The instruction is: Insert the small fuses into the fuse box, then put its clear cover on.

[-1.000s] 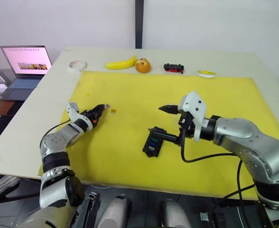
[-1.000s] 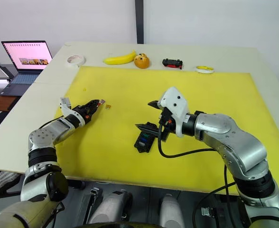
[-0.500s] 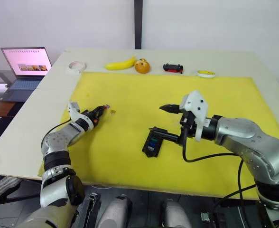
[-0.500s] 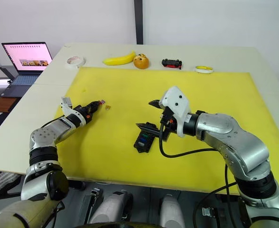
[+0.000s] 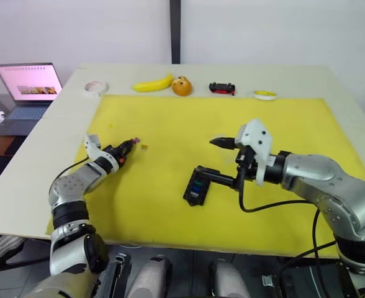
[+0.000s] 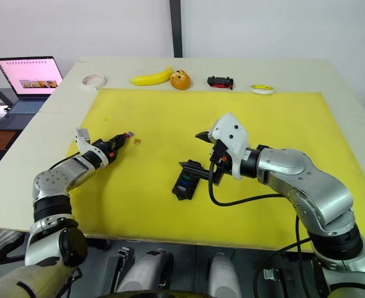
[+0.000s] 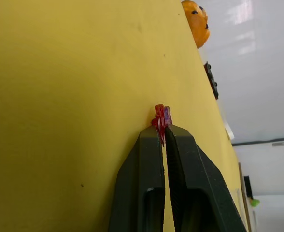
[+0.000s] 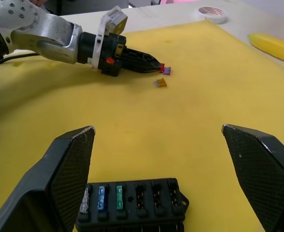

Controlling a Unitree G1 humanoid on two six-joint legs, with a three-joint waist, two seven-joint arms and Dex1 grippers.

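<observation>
The black fuse box [image 5: 197,186] lies on the yellow mat [image 5: 232,118] with grey, blue and green fuses [image 8: 101,198] standing in one row. My right gripper [image 5: 208,156] hangs open just above and behind the box, nothing between its fingers. Over at the mat's left side my left gripper [image 5: 130,144] is shut on a red fuse [image 7: 159,118], low over the mat. A purple fuse [image 8: 166,70] sits right against the red one. An orange fuse [image 5: 144,148] lies on the mat a little past those fingertips. The clear cover lies on the mat, faintly seen by my right gripper's upper finger.
Along the table's far edge lie a white tape roll [image 5: 95,87], a banana [image 5: 153,83], an orange pumpkin figure [image 5: 182,85], a black-and-red toy car [image 5: 221,88] and a yellow tape roll [image 5: 264,95]. A laptop [image 5: 26,84] stands off the table's left.
The whole picture has shifted slightly, so the camera moved. Both grippers, the fuse box and the loose fuses keep about the same places.
</observation>
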